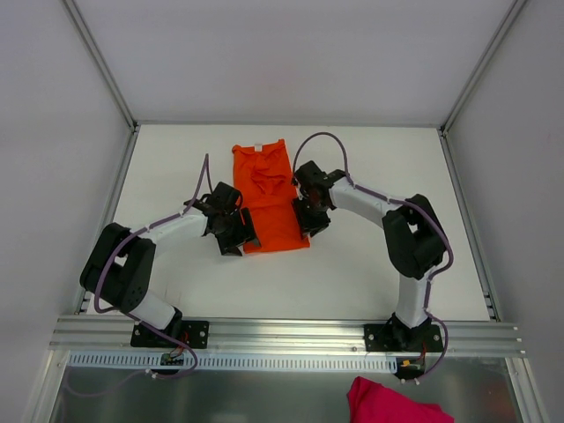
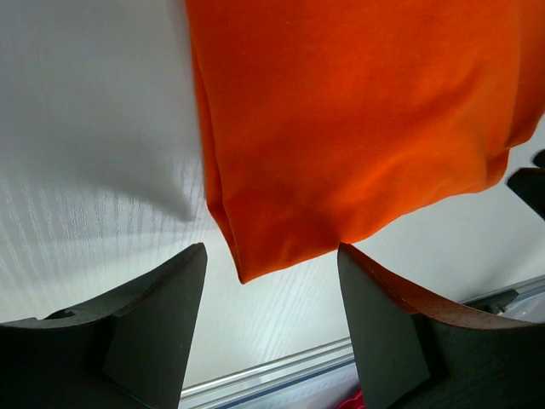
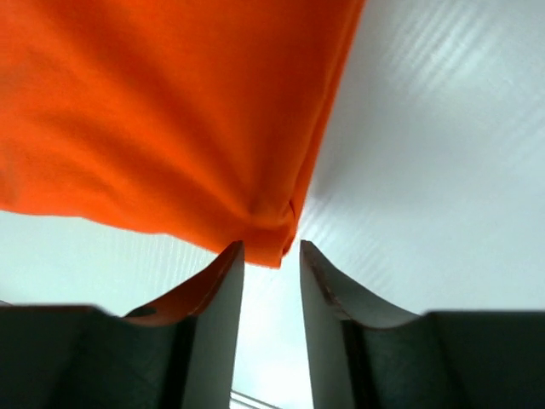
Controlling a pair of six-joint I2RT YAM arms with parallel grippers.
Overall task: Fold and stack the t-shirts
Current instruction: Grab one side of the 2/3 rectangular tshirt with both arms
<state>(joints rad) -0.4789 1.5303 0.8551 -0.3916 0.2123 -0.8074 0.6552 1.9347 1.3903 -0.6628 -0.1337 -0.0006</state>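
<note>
We look down on a flat white matte surface [image 1: 344,282] boxed in by plain white panels: a back wall [image 1: 291,53], a left side wall [image 1: 44,132] and a right side wall [image 1: 524,176]. Thin grey metal struts [image 1: 101,62] trace the corners. A ribbed aluminium rail [image 1: 291,333] edges the near side, with a dull grey metal sheet [image 1: 247,397] below it. The light is soft and even, and it leaves a pale sheen on the surface.

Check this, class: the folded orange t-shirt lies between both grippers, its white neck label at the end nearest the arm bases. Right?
No. The top view shows the white neck label at the far end of the orange t-shirt, which lies between the left gripper and right gripper.
</note>
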